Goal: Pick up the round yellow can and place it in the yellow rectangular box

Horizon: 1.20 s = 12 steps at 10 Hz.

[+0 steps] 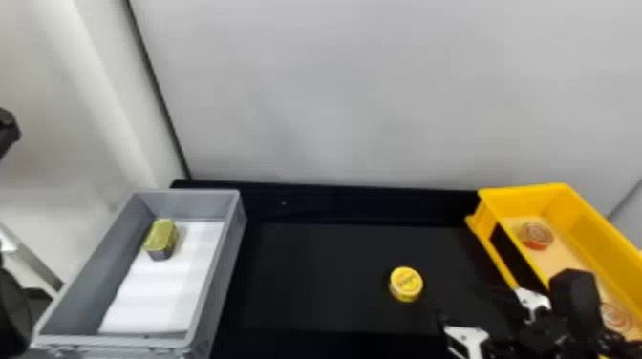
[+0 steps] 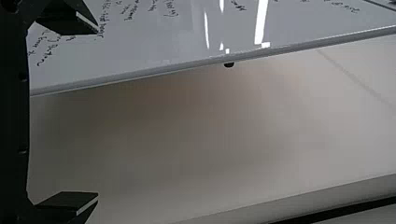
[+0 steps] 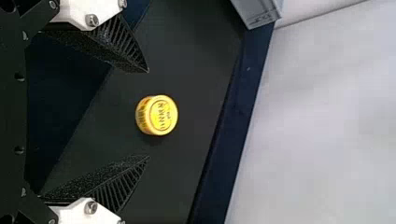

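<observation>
Yellow can (image 1: 406, 283) lower-right of head view, ungrasped; rt gripper (image 3: 148, 114) & lt gripper (image 2: 98, 113) spread. Pick + drop in yellow box (image 1: 594, 231) TBD.

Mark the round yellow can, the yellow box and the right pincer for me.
Round yellow can (image 1: 407, 280): head view, on its printed top.
Yellow box (image 1: 590, 229): head view, on the inside of its right wall.
Right pincer (image 3: 148, 114): right wrist view, midway between its open fingertips.
</observation>
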Available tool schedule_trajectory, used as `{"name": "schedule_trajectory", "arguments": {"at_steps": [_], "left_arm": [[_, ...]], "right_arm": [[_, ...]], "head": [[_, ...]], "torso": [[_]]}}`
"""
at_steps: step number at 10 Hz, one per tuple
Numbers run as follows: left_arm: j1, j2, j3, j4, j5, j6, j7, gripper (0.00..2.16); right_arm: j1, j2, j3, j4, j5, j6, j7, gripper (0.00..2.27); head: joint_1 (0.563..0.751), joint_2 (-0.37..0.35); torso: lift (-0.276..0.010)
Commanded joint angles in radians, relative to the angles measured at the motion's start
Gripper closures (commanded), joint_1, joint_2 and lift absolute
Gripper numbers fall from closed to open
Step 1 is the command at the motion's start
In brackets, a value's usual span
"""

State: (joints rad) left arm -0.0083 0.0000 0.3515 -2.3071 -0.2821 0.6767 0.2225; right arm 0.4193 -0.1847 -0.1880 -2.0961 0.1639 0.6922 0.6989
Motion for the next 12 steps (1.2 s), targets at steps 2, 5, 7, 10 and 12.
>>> {"name": "schedule_trajectory", "arguments": {"at_steps": [2, 5, 7, 10, 12], "left_arm": [[0.001, -0.003, -0.002, 0.000, 0.000, -0.003, 0.000, 0.03], [0.001, -0.003, -0.002, 0.000, 0.000, -0.005, 0.002, 0.03], [0.001, -0.003, -0.003, 0.000, 0.000, -0.008, 0.003, 0.03], [0.001, -0.003, -0.002, 0.000, 0.000, -0.006, 0.003, 0.03], [0.002, -0.003, -0.002, 0.000, 0.000, -0.008, 0.003, 0.03]], "right_arm": [[-0.036, -0.001, 0.015, 0.080, 0.022, -0.031, -0.008, 0.15], [-0.108, -0.006, 0.064, 0.166, 0.016, -0.055, 0.004, 0.15], [-0.154, -0.033, 0.085, 0.212, 0.006, -0.054, 0.022, 0.18], [-0.203, -0.036, 0.105, 0.309, 0.006, -0.094, 0.006, 0.18], [-0.229, -0.036, 0.114, 0.375, 0.013, -0.123, -0.004, 0.18]], "head": [[0.694, 0.014], [0.694, 0.014], [0.694, 0.014], [0.694, 0.014], [0.694, 0.014]], "torso": [[-0.068], [-0.068], [-0.068], [-0.068], [-0.068]]}}
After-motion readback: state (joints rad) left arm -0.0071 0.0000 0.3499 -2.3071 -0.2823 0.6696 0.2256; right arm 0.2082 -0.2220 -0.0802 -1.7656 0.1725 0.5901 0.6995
